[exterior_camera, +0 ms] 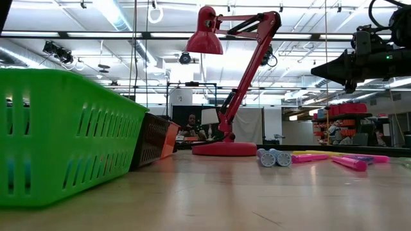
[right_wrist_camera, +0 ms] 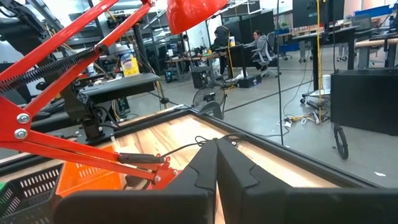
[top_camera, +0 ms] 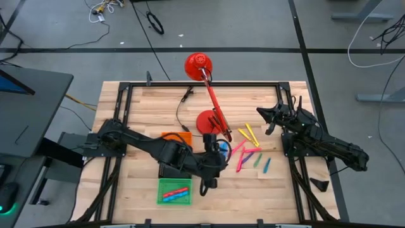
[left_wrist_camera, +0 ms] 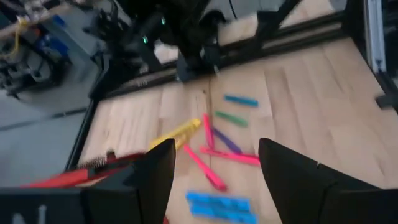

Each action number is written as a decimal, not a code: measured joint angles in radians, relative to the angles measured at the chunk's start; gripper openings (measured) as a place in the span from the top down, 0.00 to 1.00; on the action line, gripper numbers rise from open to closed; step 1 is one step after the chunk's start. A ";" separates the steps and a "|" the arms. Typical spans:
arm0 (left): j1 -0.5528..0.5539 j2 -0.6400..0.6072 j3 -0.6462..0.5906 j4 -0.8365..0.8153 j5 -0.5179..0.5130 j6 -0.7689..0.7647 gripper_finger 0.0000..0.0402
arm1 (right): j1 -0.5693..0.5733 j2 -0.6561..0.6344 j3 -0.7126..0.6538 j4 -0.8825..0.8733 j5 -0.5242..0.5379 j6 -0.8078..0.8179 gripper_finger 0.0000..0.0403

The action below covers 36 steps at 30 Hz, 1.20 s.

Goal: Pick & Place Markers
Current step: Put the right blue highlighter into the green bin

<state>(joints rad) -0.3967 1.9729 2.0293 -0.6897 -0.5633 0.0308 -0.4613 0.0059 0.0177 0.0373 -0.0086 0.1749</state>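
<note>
Several markers lie loose on the wooden table right of the lamp base: yellow ones, pink ones, a green one, a blue one and a blue pair. My left gripper hangs open above the table just left of this group, slanting down toward it, with nothing between its fingers. In the high view it is at mid-table. My right gripper is shut and empty, held level near the table's right edge.
A red desk lamp stands at mid-table, its arm reaching over the far side. A green tray holding blue and red markers sits near the front edge. An orange tray and a black tray lie under my left arm.
</note>
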 joint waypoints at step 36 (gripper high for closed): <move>0.072 -0.786 -1.254 1.175 0.237 0.000 0.41 | 0.000 0.000 0.000 0.000 0.000 0.000 0.97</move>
<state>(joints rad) -0.3244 1.1865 0.7748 0.4851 -0.3266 0.0311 -0.4614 0.0059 0.0174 0.0372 -0.0086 0.1749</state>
